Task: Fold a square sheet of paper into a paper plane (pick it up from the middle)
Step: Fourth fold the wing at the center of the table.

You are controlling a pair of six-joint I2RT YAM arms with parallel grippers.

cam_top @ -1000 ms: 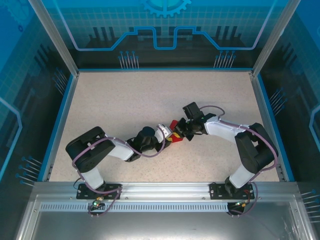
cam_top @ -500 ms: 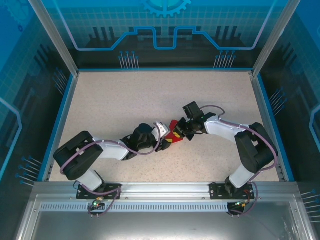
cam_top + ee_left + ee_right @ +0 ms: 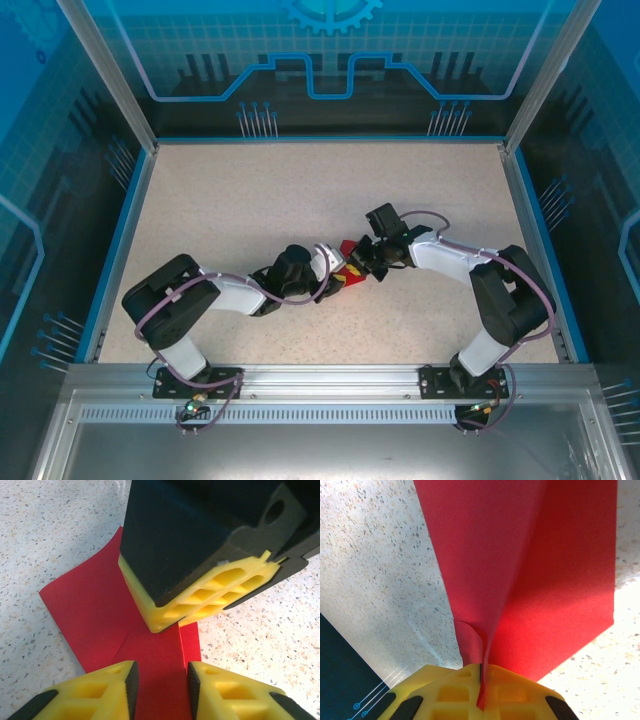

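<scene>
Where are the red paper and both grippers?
red paper (image 3: 90, 615), left wrist view, flat left part.
left gripper (image 3: 159, 685), left wrist view, gap between its fingertips.
right gripper (image 3: 481, 675), right wrist view, seam of closed fingertips.

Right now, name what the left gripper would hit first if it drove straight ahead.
The left gripper would first meet the red paper lying between its fingers, then probably the right gripper, shut on that paper just ahead.

top view: square sheet of paper (image 3: 346, 247) mostly hidden under left end effector (image 3: 338, 274) and right end effector (image 3: 357, 264); fold shape too small to tell. left wrist view: far part covered, near edge cut off. right wrist view: far end cut off.
</scene>
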